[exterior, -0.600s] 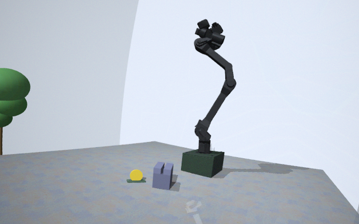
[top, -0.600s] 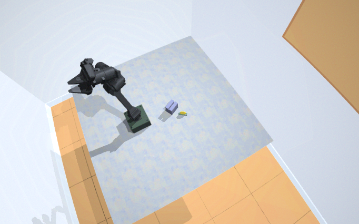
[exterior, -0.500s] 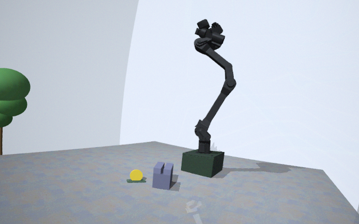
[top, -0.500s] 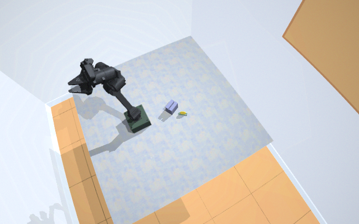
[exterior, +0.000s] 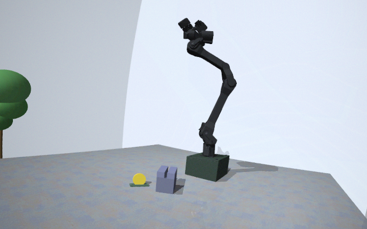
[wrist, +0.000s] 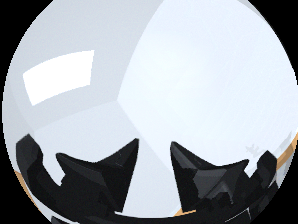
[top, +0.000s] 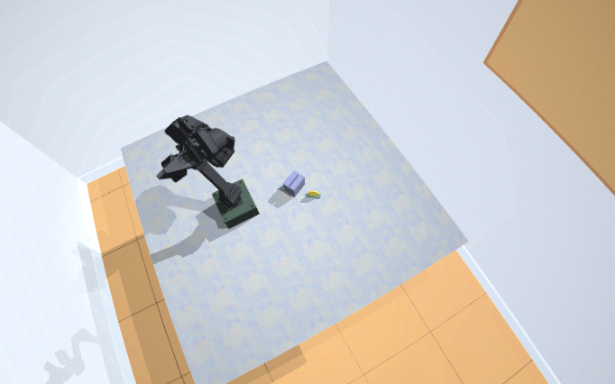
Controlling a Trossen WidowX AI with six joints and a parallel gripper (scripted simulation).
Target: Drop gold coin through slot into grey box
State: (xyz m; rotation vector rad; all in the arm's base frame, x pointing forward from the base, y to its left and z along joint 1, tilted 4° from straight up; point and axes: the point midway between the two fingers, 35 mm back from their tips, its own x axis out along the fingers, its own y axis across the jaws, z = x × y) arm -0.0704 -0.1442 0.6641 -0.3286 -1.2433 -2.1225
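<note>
The gold coin (top: 313, 193) (exterior: 139, 178) stands upright on its edge in the shallow dark-green holder (exterior: 134, 185). The closed blue-grey box (top: 292, 189) (exterior: 164, 185) stands beside the holder, between it and the arm's base. Two raised blocks on its lid flank the narrow slot. My gripper (top: 167, 177) (wrist: 154, 143) is partly open and empty, high above the table and far from the coin and box, on the other side of the arm's base. In the wrist view only walls, the ceiling, a bright white panel and a bit of floor show past the fingers. Inside the box is hidden.
The arm stands on a dark-green base block (top: 242, 217) (exterior: 200, 167), near the box. The patterned table top (top: 348, 248) (exterior: 73, 196) ends at edges above an orange tiled floor (top: 396, 329). A green tree (exterior: 4, 85) stands beyond the table.
</note>
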